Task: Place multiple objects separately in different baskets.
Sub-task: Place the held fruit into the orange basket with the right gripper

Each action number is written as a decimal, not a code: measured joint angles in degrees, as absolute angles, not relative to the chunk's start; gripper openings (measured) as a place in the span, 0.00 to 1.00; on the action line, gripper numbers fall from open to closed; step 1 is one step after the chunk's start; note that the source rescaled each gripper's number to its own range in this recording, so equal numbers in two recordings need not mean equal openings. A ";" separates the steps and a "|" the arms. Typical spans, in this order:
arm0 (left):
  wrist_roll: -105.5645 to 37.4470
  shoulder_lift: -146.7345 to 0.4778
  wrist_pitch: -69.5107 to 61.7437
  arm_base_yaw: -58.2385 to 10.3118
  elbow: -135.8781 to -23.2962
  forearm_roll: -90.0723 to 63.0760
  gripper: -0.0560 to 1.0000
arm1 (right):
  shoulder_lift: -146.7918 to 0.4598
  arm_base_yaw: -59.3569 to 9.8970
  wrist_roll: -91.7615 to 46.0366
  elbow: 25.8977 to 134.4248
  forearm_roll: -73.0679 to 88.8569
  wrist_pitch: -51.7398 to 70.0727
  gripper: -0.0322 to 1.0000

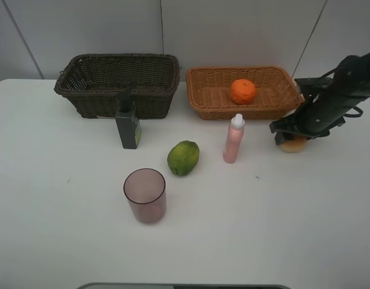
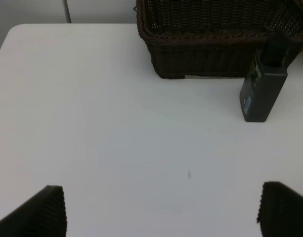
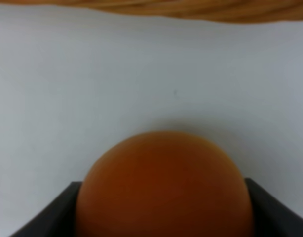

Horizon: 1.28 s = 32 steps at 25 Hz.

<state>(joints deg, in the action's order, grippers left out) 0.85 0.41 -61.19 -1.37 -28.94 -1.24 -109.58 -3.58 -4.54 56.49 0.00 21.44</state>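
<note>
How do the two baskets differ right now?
The dark brown basket is deeper, the orange-tan basket shallower. The orange-tan basket holds the orange; the dark brown basket shows nothing inside. Both are rectangular woven wicker, of similar width, standing side by side.

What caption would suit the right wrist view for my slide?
Right gripper grips the peach-like fruit over the white table, near the orange-tan basket.
</note>
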 joint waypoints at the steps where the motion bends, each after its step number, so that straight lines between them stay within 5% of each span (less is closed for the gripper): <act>1: 0.85 0.41 -61.19 -1.37 -28.94 -1.24 1.00 | -108.42 -3.63 -4.54 56.49 0.00 21.66 0.45; 12: 0.85 0.41 -61.19 -1.37 -28.94 -1.24 1.00 | -98.61 -7.26 -4.11 61.59 0.00 38.06 0.45; 19: 0.85 0.41 -61.19 -1.37 -28.94 -1.24 1.00 | -100.03 -11.37 1.36 74.95 -5.03 48.43 0.45; 32: 0.85 0.41 -61.19 -1.37 -28.94 -1.24 1.00 | -115.73 -11.47 4.12 87.64 -10.57 39.02 0.45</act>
